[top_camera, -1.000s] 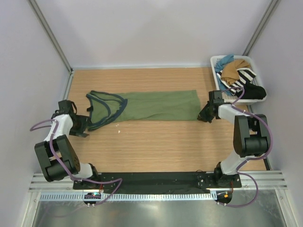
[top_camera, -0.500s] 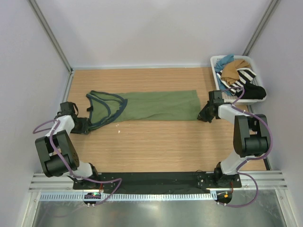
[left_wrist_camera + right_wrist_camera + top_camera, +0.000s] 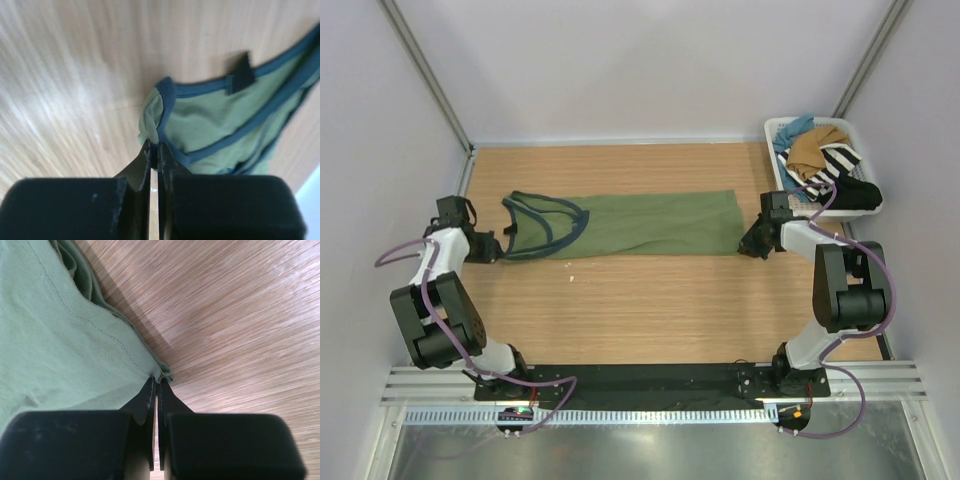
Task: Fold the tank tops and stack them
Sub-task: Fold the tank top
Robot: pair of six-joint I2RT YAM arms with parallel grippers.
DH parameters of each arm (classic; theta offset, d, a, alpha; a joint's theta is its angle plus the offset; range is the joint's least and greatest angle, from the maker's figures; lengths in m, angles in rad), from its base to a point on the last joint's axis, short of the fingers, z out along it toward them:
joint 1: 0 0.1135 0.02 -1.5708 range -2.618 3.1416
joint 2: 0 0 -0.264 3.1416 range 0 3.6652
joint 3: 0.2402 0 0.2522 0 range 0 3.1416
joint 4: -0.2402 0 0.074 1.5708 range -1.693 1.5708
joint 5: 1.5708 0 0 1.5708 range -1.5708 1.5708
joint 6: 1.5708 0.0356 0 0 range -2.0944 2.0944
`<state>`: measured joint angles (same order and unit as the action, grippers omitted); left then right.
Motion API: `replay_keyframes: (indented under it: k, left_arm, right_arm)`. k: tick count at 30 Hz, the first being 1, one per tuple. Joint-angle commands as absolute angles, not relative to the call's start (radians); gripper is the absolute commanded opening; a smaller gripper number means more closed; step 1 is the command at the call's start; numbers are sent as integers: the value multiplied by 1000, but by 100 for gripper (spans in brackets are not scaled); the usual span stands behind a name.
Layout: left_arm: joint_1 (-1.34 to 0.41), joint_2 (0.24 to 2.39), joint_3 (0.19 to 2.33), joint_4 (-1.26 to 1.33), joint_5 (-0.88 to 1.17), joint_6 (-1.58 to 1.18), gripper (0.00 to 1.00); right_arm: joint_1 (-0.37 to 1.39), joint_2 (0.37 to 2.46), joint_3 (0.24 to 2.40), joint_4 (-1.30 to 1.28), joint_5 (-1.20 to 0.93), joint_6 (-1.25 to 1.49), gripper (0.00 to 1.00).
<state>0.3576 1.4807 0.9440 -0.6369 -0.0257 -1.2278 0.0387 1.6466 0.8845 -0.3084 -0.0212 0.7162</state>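
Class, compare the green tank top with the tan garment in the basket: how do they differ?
The green tank top lies stretched flat on the table; the tan garment sits crumpled in the basket. Green has dark blue trim; tan shows none. Both are soft cloth.

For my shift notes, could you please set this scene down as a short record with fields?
green top: flat on the table, stretched left to right
left gripper: shut on its blue trim, strap end
right gripper: shut on its hem corner
tan top: in the basket, back right, with a striped garment and a black garment
task state: nothing stacked yet
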Motion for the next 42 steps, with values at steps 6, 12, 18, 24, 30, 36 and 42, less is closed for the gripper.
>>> replay_keyframes:
  k: [6,12,18,24,30,36,42]
  left_arm:
    - [379,1543,1091,-724,-57,-1278,0]
    - [387,1664,1169,-756,-63,-1284,0]
    - [396,1753,1239,-775,-61,-1285,0]
    - [407,1786,1265,-769,-74,-1293,0]
    - [405,1839,1324,-753,-63,-1308,0]
    - [388,1976,1442,-767,-35,-1339,0]
    - [364,2081,1618,-836,-72,-1347,4]
  right_arm:
    - [41,1612,879,-333,43,689,1]
    - [48,1585,868,-345,44,680,1]
    - [54,1565,848,-351,49,678,1]
    - [57,1552,842,-367,58,669,1]
    - [106,1517,805,-391,60,681,1]
    - [169,1421,733,-425,97,770,6]
    - [179,1215,594,-443,95,890,13]
